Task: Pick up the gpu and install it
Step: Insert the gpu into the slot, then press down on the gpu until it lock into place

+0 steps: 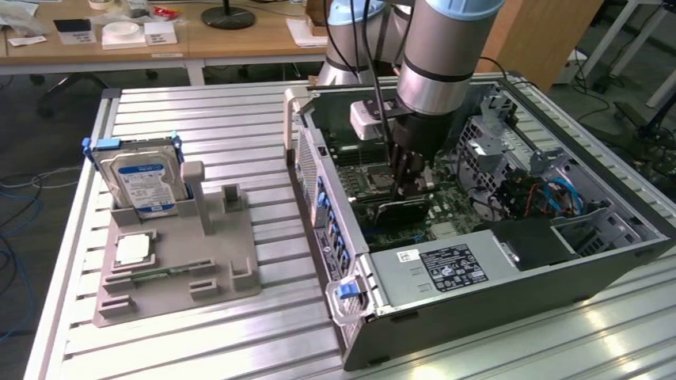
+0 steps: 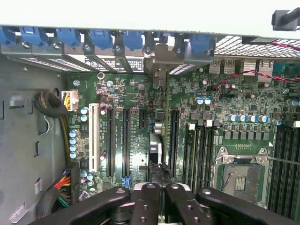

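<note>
Reaching down into the open computer case (image 1: 496, 237), tool (image 1: 408, 184) pinched the top edge of the gpu (image 2: 156, 145), standing on edge over the motherboard (image 2: 140, 98) between black expansion slots (image 2: 125, 140). Crowded close by blue card latches (image 2: 101, 37), memory sticks (image 2: 199, 145), CPU socket (image 2: 240, 176). Left on the table (image 1: 211, 111): hard drive (image 1: 142, 178) in a grey holder (image 1: 180, 269).

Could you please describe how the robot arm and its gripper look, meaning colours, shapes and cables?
The thick cylindrical silver-grey robot arm has pale blue joint caps and a black band. A white box sits at the wrist, with black cables beside it. The slim black gripper ends in matte black jaws with round screw holes.
</note>
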`<state>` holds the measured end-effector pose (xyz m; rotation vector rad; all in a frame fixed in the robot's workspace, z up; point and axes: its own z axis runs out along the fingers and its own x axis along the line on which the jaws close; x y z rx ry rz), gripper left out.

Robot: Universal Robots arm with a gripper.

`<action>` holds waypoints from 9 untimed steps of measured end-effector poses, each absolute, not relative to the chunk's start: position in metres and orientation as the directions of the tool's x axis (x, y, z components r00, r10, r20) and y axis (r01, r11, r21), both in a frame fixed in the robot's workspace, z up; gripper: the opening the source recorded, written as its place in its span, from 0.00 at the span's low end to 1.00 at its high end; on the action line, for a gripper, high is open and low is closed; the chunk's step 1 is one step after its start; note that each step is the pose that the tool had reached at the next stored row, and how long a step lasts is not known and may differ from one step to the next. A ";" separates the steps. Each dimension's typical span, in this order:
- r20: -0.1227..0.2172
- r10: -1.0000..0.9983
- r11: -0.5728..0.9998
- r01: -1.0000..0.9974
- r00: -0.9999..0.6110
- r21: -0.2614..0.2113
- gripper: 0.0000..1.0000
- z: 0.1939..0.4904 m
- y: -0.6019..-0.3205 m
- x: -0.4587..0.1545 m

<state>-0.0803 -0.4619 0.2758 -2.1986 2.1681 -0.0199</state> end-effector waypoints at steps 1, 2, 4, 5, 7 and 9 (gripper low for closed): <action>-0.029 -0.999 -0.013 -0.999 0.015 -0.047 0.10 0.276 -0.462 -0.080; -0.029 -0.999 -0.013 -0.999 0.015 -0.047 0.10 0.276 -0.462 -0.080; -0.029 -0.999 -0.013 -0.999 0.015 -0.047 0.11 0.276 -0.462 -0.080; -0.029 -0.999 -0.013 -0.999 0.015 -0.047 0.11 0.276 -0.462 -0.080; -0.029 -0.999 -0.013 -0.999 0.015 -0.047 0.11 0.276 -0.462 -0.080; -0.029 -0.999 -0.013 -0.999 0.015 -0.047 0.11 0.276 -0.462 -0.080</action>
